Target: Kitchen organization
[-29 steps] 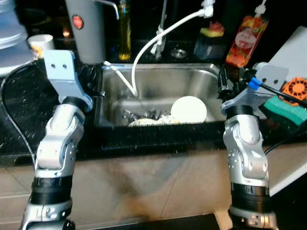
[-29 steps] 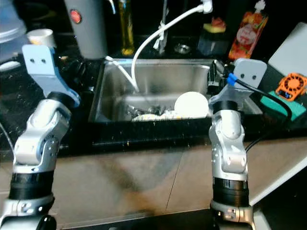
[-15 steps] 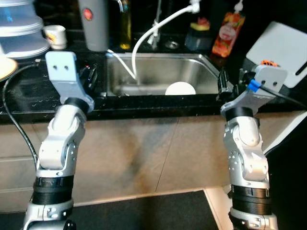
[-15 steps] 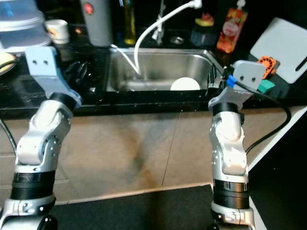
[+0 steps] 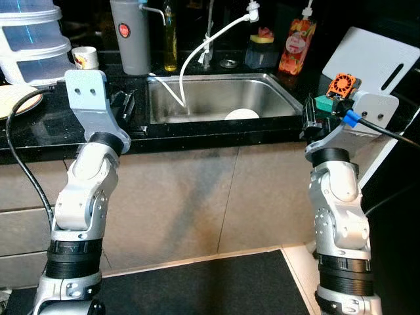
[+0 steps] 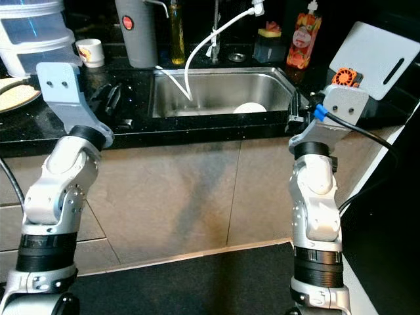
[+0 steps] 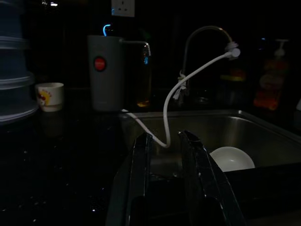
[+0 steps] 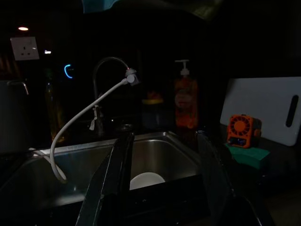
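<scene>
Beyond both grippers (image 7: 164, 141) — plate (image 5: 242, 114) (sink (image 5: 216, 98)).

Steel-grey sink (image 5: 275, 98), white plate (image 5: 242, 114) inside. White hose (image 5: 197, 56). Black speckled counter (image 5: 46, 128). Grey jug (image 5: 130, 36) with red dot. Amber oil bottle (image 5: 170, 39). White cup (image 5: 85, 58), yellow-red print. Red-orange soap bottle (image 5: 293, 47), white pump. White cutting board (image 5: 371, 59). Orange fan (image 5: 341, 84) on green sponge (image 5: 323, 103). Beige cabinet fronts (image 5: 216, 197). Black floor mat (image 5: 197, 285).
</scene>
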Available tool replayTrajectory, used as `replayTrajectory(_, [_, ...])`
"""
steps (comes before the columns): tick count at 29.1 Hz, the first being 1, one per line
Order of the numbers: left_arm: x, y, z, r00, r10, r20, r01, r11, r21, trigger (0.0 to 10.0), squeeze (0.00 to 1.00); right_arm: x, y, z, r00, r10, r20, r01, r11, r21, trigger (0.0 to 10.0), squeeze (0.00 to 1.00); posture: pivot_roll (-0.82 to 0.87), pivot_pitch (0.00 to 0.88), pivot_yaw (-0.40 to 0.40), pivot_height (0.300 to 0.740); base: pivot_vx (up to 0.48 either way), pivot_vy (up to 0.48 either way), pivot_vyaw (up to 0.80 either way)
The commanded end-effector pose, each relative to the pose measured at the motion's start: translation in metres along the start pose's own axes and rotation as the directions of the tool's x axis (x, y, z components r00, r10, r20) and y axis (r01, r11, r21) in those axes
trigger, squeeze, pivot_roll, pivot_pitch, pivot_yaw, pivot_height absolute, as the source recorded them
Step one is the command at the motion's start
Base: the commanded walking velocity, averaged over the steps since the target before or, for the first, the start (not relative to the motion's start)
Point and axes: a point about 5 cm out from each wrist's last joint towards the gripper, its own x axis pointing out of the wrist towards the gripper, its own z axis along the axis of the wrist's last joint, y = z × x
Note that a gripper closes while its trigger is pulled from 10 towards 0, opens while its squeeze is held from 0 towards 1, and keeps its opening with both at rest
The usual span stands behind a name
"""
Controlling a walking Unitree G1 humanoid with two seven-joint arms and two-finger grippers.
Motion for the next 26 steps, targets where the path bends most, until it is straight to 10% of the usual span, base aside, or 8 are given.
replayTrajectory(1, [0.0006,-0.0004,-0.0055,1.000,0.006,-0.025,-0.006,1.000,0.003,10.0,0.00,-0.0003,-0.0004,0.0007,1.000,-0.002,0.001,0.002,1.000,0.001,10.0,0.00,0.08,0.003,-0.037,0.740,0.000,0.000,0.00])
replayTrajectory(9, [0.0006,0.0010,-0.0070,0.999,0.018,-0.032,-0.018,1.000,0.002,10.0,0.00,-0.0005,-0.0002,0.0007,1.000,0.001,0.002,-0.001,1.000,0.001,10.0,0.00,0.08,0.001,-0.039,0.740,0.000,0.000,0.00])
replayTrajectory(26, [0.0014,0.0042,-0.0082,0.999,0.034,-0.039,-0.034,0.999,0.000,10.0,0.00,-0.0011,0.0004,0.0010,1.000,0.005,0.001,-0.005,1.000,0.003,10.0,0.00,0.08,0.000,-0.038,0.740,0.000,0.477,0.00])
